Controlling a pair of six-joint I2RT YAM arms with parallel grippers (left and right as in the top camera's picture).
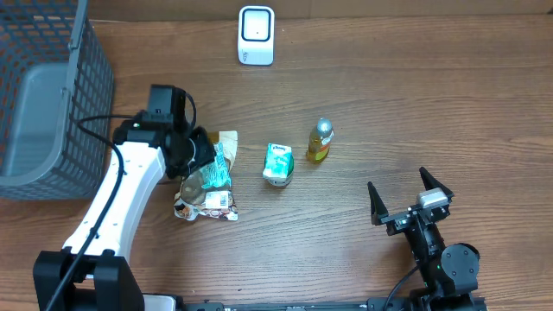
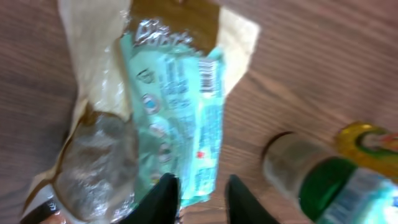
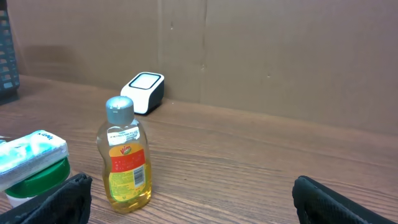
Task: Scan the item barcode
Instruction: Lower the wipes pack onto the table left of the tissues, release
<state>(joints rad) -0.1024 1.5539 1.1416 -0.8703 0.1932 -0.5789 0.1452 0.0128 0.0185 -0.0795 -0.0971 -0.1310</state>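
We found the left gripper (image 2: pixel 202 198) low over the snack pouch (image 1: pixel 207 200), which lay flat on the wooden table (image 1: pixel 389 95) left of centre, beside the white left arm. In the left wrist view the 2 fingers (image 2: pixel 165 196) stood a narrow gap apart, and the lower end of a separate teal packet on the pouch sat between them. We could not tell whether they pinched it or only straddled it. The barcode (image 2: pixel 210 76) faced up, printed near the top right of that teal packet, with the beige and brown end of the pouch beyond it.

The scanner (image 1: pixel 256 34), a small white unit, stood at the far edge of the table, well apart from the pouch. Between the 2 arms we saw 1 green-and-white container (image 1: pixel 277 164) just right of the pouch, and 1 yellow bottle (image 1: pixel 319 141) with a grey cap near it, upright. Both were only blurs at the right edge of the left wrist view. A grey mesh basket (image 1: pixel 43 95) filled the far left corner.

The right gripper (image 3: pixel 199 208) sat near the table's near right side with its jaws spread wide and nothing between them. Its camera looked past the bottle toward the scanner.
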